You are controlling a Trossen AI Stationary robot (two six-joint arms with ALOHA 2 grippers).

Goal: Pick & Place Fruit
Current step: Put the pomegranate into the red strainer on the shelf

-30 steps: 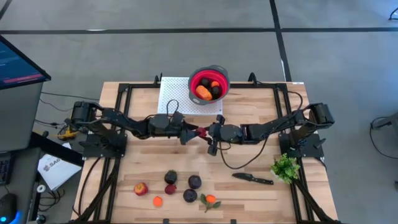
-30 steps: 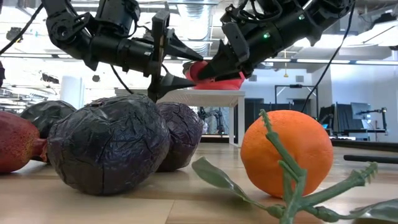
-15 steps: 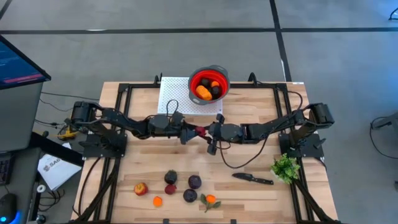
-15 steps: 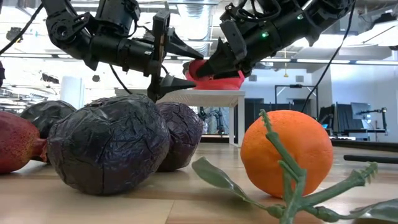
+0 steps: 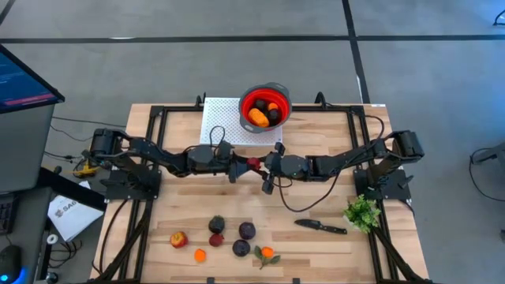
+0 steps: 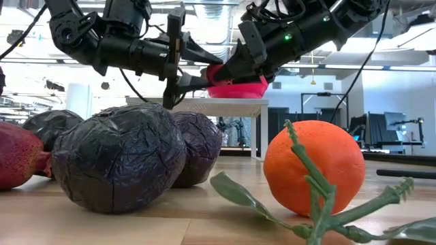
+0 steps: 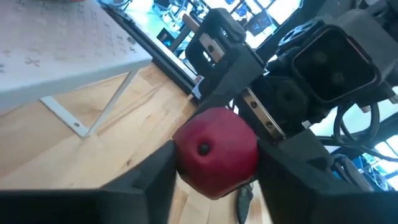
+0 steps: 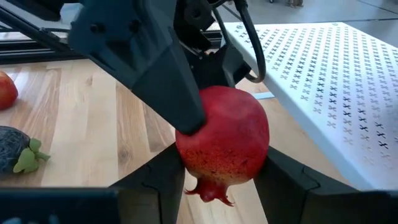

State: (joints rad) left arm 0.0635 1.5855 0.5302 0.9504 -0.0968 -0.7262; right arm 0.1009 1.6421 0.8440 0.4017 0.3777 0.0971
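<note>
You are mid-handover above the table's middle: the round red pomegranate, matt and faintly speckled with a small crown at one end, is pinched by both the left gripper and the right gripper at once. Let one set of fingers release fully before the other pulls away toward the red colander; the hard, curved skin could slip.
</note>
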